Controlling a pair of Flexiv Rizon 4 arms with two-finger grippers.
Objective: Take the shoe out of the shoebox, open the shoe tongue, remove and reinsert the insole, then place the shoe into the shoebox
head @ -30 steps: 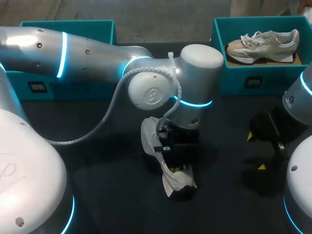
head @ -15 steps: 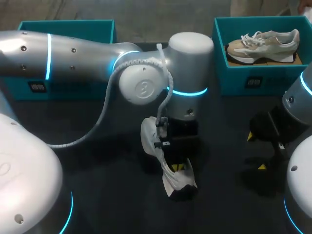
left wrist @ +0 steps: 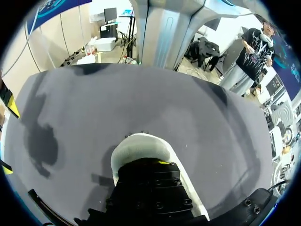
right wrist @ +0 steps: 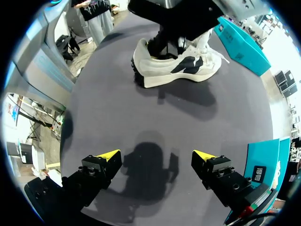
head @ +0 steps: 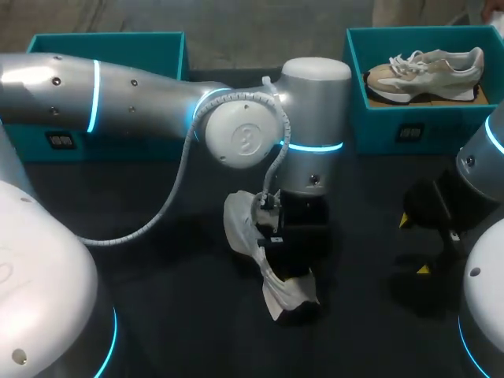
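Observation:
A white shoe [head: 240, 224] with dark side panels stands on its sole mid-table, also clear in the right wrist view [right wrist: 174, 70]. My left gripper [head: 283, 260] comes down at a slant into the shoe's opening and is shut. Its tips are hidden inside, so what they pinch does not show. In the left wrist view, one rounded white end of the shoe [left wrist: 141, 148] juts out ahead of the gripper [left wrist: 155, 165]. My right gripper [right wrist: 157, 160] hangs open and empty over bare table to the right of the shoe [head: 415, 246].
A teal shoebox [head: 378, 118] at the back right holds a second, beige shoe [head: 425, 69]. Another teal box [head: 118, 39] stands at the back left, behind my left arm. The left arm spans the table's middle.
My left arm's elbow and wrist housing swayed slightly left, then back right. The shoe's far end shifted a little with it. The right arm stayed still.

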